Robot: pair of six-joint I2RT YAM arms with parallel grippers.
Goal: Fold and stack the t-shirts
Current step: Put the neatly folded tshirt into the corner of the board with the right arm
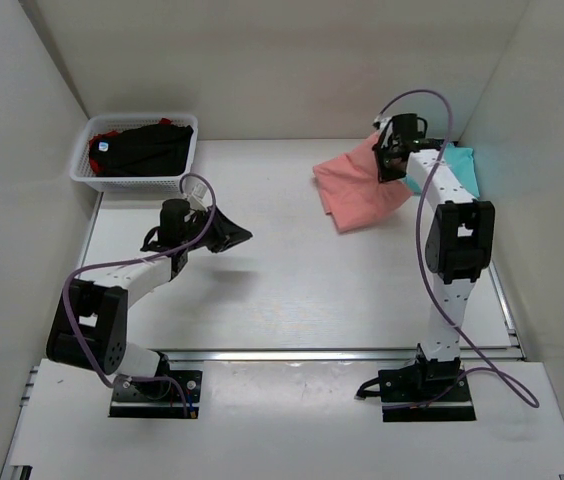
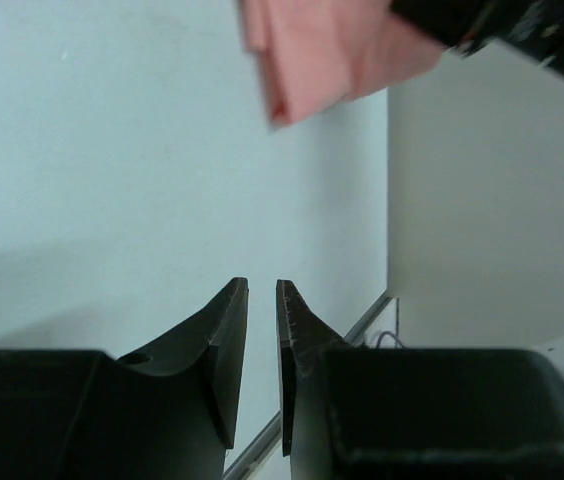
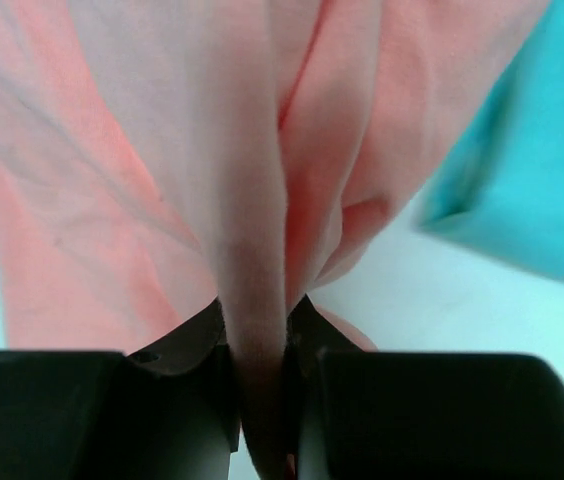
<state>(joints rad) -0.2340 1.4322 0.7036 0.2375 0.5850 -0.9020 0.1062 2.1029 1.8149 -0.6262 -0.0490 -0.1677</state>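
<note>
Far left, a white mesh basket (image 1: 127, 182) holds crumpled black t-shirts (image 1: 144, 148), seemingly over red cloth. The left gripper (image 2: 261, 290), arm bent low, is empty with its 2 fingers nearly touching. The right gripper (image 3: 260, 322), stretched far, pinches a soft fold of the salmon t-shirt (image 1: 352, 195), beside the teal t-shirt (image 1: 467, 165)

Soft cloth, hard plastic
The pink shirt (image 1: 357, 190) and teal shirt (image 1: 465, 165) were matt cloth; the basket (image 1: 87, 176), white plastic mesh; the tabletop (image 1: 292, 285), smooth and matt; the right claw (image 3: 260, 312), dull black plastic.
</note>
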